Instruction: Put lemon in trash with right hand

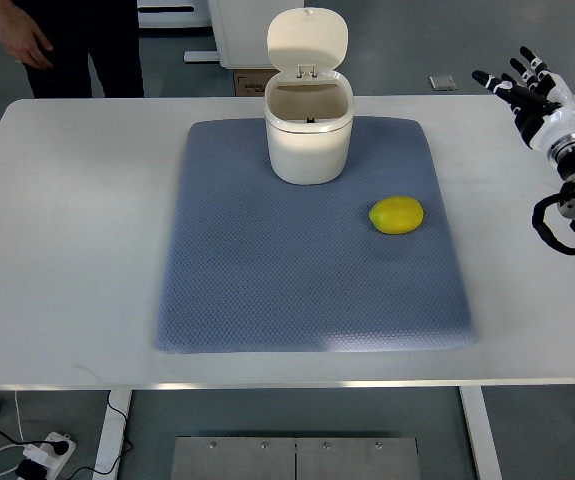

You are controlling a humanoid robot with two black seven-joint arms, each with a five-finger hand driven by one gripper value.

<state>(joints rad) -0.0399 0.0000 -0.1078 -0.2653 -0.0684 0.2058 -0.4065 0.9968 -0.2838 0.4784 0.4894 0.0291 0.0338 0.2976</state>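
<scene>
A yellow lemon (397, 215) lies on the blue-grey mat (267, 280), right of centre. A small cream trash can (309, 125) stands at the mat's far edge with its lid flipped up and its mouth uncovered. My right hand (520, 88) hovers over the table's far right corner, fingers spread and holding nothing, well to the right of and beyond the lemon. The left arm does not show.
The mat covers the middle of a white table (67, 250). A person in dark clothes stands beyond the far left corner, one hand (27, 42) hanging. A cardboard box (247, 82) sits on the floor behind the can. A power strip (42, 455) lies under the table's near left.
</scene>
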